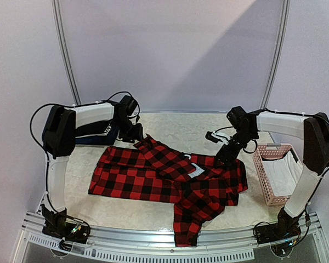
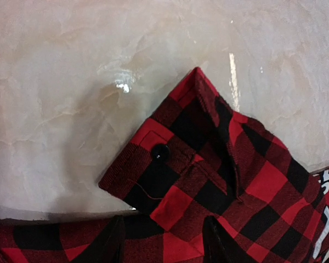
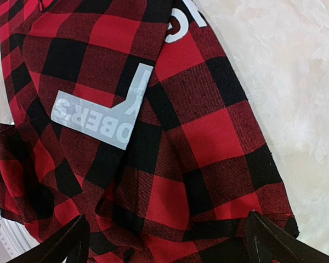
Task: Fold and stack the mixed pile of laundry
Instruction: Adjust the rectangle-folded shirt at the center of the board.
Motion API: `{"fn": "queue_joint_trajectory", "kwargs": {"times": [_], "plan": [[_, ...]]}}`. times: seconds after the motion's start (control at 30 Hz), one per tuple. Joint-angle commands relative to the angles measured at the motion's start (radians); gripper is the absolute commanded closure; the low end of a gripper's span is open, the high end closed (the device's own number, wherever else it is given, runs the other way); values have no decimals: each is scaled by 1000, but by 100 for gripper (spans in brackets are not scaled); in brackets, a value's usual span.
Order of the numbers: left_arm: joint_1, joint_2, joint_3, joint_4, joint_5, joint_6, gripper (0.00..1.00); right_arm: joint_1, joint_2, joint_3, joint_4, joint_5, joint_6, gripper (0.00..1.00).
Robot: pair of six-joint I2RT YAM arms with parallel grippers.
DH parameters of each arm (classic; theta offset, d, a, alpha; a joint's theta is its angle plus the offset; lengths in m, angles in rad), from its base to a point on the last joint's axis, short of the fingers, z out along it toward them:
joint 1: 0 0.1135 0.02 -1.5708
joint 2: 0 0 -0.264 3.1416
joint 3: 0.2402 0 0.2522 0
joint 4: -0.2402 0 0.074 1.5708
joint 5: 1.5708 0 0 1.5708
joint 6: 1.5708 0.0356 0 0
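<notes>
The plaid flannel shirt (image 1: pixel 164 175) is lying only partly folded mid-desk, unstacked; the left gripper (image 1: pixel 135 133) and right gripper (image 1: pixel 226 157) are both hovering open.

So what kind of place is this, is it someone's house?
Probably a robot lab, not a house: a left arm and a right arm bolted to a metal rail, plain screen walls behind, and a plaid shirt spread on the table.

You have a red-and-black plaid flannel shirt (image 1: pixel 164 183), its pale grey lettering (image 3: pixel 98 118) ahead of the jaws of your right gripper (image 3: pixel 165 222), its black button (image 2: pixel 160 153) ahead of your left gripper (image 2: pixel 163 235), on a cream marbled tabletop (image 2: pixel 60 93).
</notes>
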Motion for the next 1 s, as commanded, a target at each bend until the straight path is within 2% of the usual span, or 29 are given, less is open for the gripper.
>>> {"fn": "queue_joint_trajectory", "kwargs": {"times": [0.0, 0.2, 0.6, 0.63, 0.9, 0.97], "plan": [[10, 24, 70, -58, 7, 19, 51, -2, -41, -6, -7, -18, 2, 1], [23, 79, 78, -89, -45, 12, 51, -2, -39, -12, -6, -23, 2, 1], [39, 175, 107, -55, -18, -17, 51, -2, -34, -17, -6, -27, 1, 1], [40, 183, 110, -51, -10, -20, 53, -2, -35, -18, -5, -26, 0, 1], [39, 193, 91, 18, 82, -39, 97, -3, -36, -24, -2, -19, -2, 1], [39, 158, 67, 58, 75, -39, 100, -2, -35, -27, 1, -18, -3, 1]]}}
